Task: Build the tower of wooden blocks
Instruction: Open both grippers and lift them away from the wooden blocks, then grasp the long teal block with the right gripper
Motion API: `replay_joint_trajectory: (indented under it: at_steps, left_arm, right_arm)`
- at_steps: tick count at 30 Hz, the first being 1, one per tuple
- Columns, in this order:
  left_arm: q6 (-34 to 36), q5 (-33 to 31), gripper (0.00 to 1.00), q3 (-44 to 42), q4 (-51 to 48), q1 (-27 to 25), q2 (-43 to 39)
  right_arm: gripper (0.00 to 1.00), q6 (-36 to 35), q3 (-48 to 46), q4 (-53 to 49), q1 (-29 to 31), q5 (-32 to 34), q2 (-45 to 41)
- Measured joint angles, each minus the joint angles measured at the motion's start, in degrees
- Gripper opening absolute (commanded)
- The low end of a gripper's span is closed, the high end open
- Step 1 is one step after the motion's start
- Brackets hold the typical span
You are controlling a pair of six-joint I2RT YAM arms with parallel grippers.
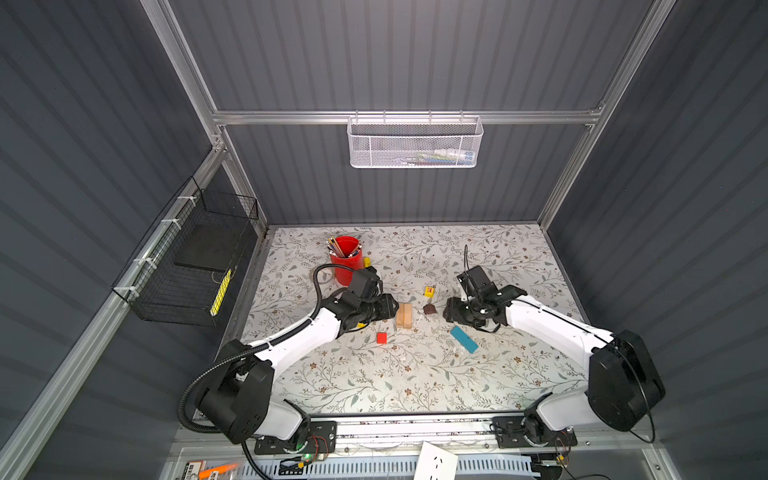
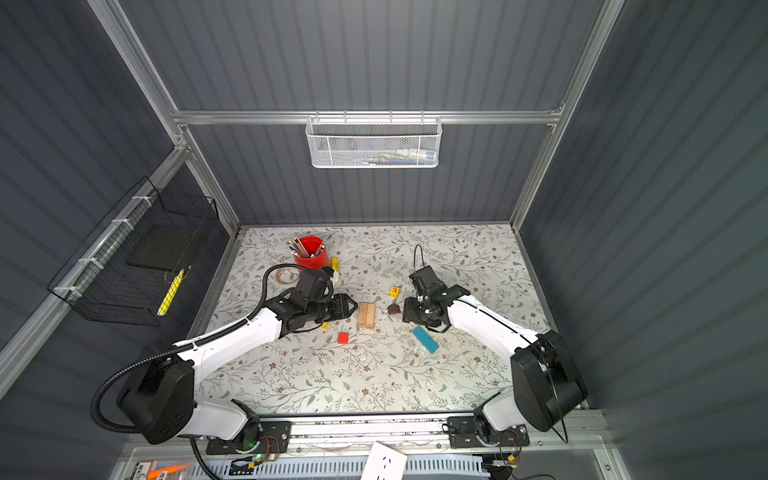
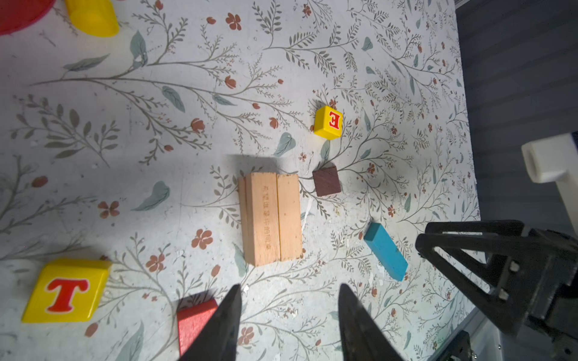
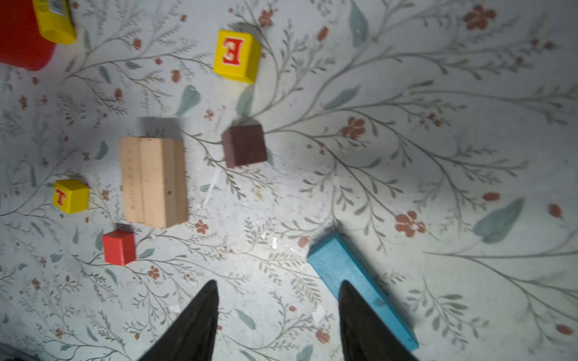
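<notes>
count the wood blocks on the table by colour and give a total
tan planks: 2 show on top, side by side; more beneath cannot be told
yellow lettered cubes: 2
red cube: 1
blue plank: 1
dark brown piece: 1
total: 7 blocks counted

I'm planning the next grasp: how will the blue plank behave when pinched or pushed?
The blue plank looks like solid painted wood, so probably stiff and light. Lying flat on a long face, it should slide, not roll. Being long, an off-centre push would likely swivel it.
</notes>
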Motion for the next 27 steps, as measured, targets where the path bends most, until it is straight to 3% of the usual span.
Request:
replay_joint_trajectory:
  at_steps: [8, 13, 27]
  left_arm:
    - [-0.9, -5.0, 0.61, -0.5, -0.7, -7.6, -1.6]
    - [-1.7, -7.2, 0.62, -0.7, -0.3, -9.3, -1.5]
    - [-1.9, -11.0, 0.67, -0.7, -0.9, -9.6, -1.5]
  right_arm:
    - [0.8, -2.4, -6.3, 0.9, -5.0, -1.7, -1.6]
    - [0.87, -4.7, -6.5, 3.2, -5.5, -3.1, 1.7]
    - [0.87, -7.2, -6.8, 5.1, -3.7, -4.8, 4.8]
